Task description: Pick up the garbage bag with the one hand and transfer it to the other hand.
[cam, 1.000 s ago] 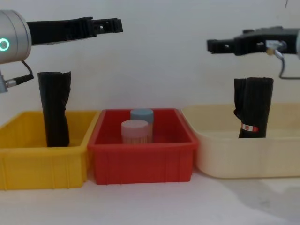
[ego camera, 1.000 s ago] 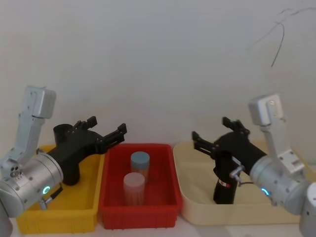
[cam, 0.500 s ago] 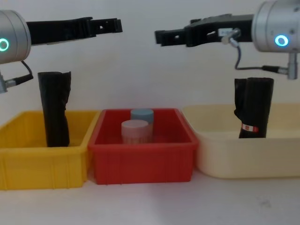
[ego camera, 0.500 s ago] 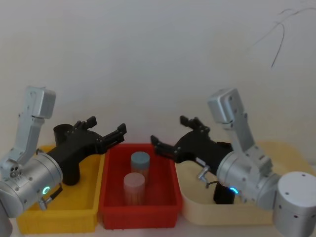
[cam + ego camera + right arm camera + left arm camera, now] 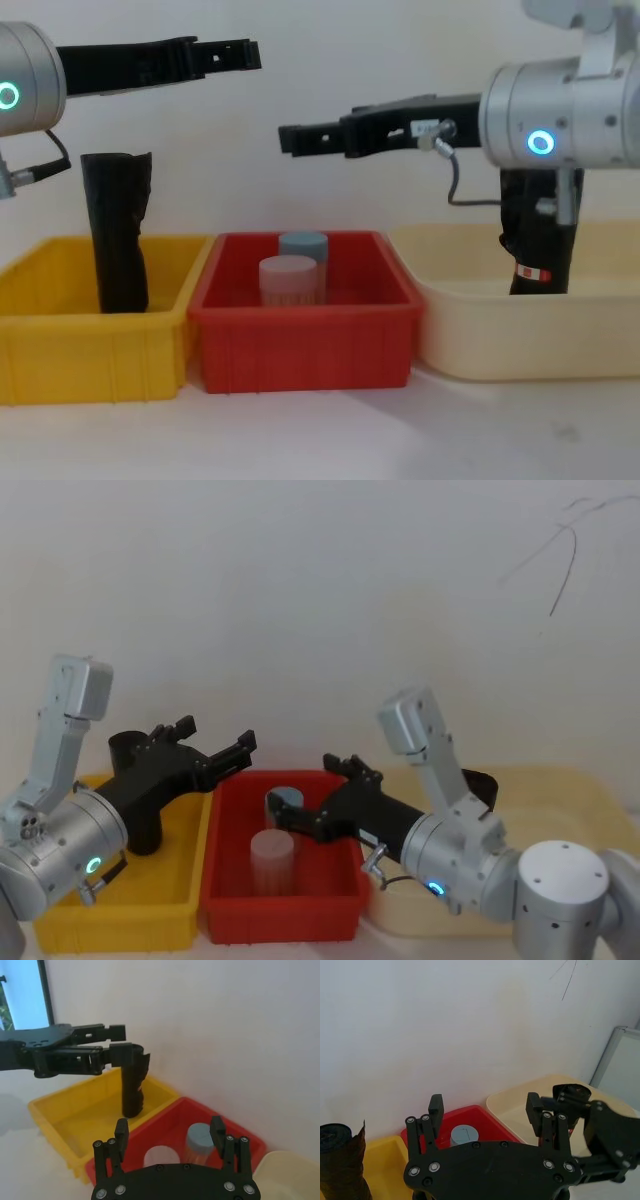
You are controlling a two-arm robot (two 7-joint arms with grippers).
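Garbage bag [image 5: 537, 252] stood ungrasped in the cream tub [image 5: 500, 345]; we had swung our right gripper [image 5: 298, 137], spread and empty, away over the red bin [image 5: 300, 350], left gripper [image 5: 240, 52] spread too.

Garbage bag [image 5: 535, 255], upright, seemingly in cream bin [image 5: 520, 345]

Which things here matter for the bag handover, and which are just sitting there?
Job: garbage bag in the cream tub; left hand, open; right hand, open above the red bin.
Lying about: plain black roll in the yellow bin; blue-lidded jar; pale-lidded jar.
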